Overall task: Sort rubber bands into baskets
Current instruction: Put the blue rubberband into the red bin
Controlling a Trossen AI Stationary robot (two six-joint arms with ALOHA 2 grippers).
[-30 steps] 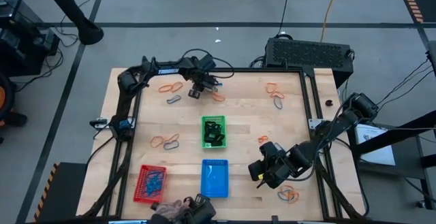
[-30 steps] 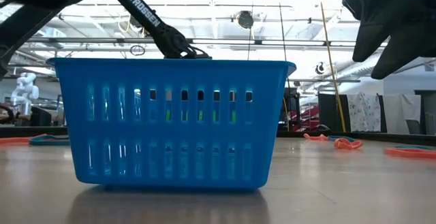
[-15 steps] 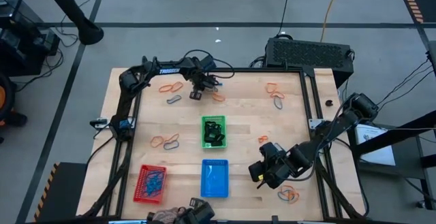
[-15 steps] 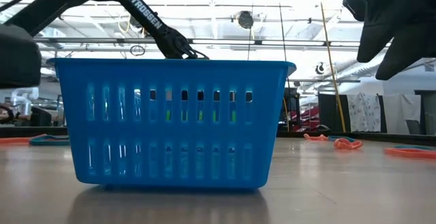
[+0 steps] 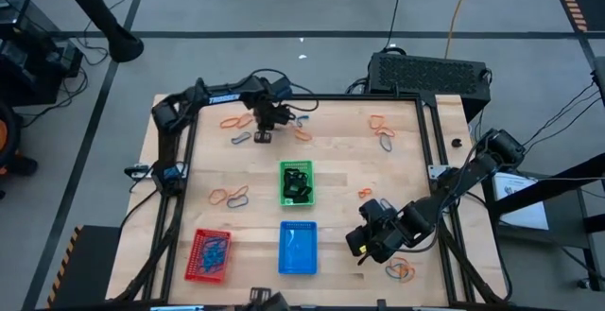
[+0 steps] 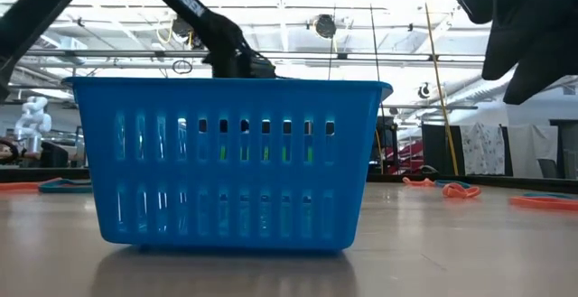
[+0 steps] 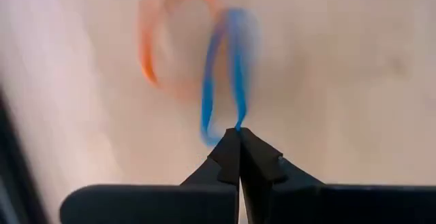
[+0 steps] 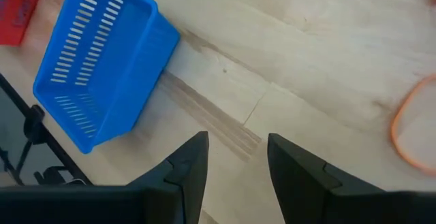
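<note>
Nearest the front edge in the high view, the red basket point(image 5: 210, 255) and the blue basket point(image 5: 298, 249) sit side by side, each with its long axis running front to back; the red one holds blue bands, and I cannot tell what the blue one holds. Just right of the blue basket hovers the right gripper point(image 5: 360, 245), its fingers point(image 8: 185, 166) spread apart over bare wood with nothing between them. An orange and blue cluster of rubber bands point(image 5: 400, 271) lies on the table near it.

Farther in, at mid-table, the green basket point(image 5: 296, 182) stands in line with the blue one, long axis also front to back, with dark bands inside. To its left lies a small group of orange and blue loops point(image 5: 230, 197).

Toward the far edge, the left gripper point(image 5: 262, 134) points down at the table, its fingertips point(image 7: 228, 150) pinched tight on one end of a blue rubber band point(image 7: 225, 74). The loop is drawn long and narrow, stretching straight away from the tips, with an orange band point(image 7: 151, 43) lying beside it. More orange and blue bands point(image 5: 382, 129) rest at the far right.
</note>
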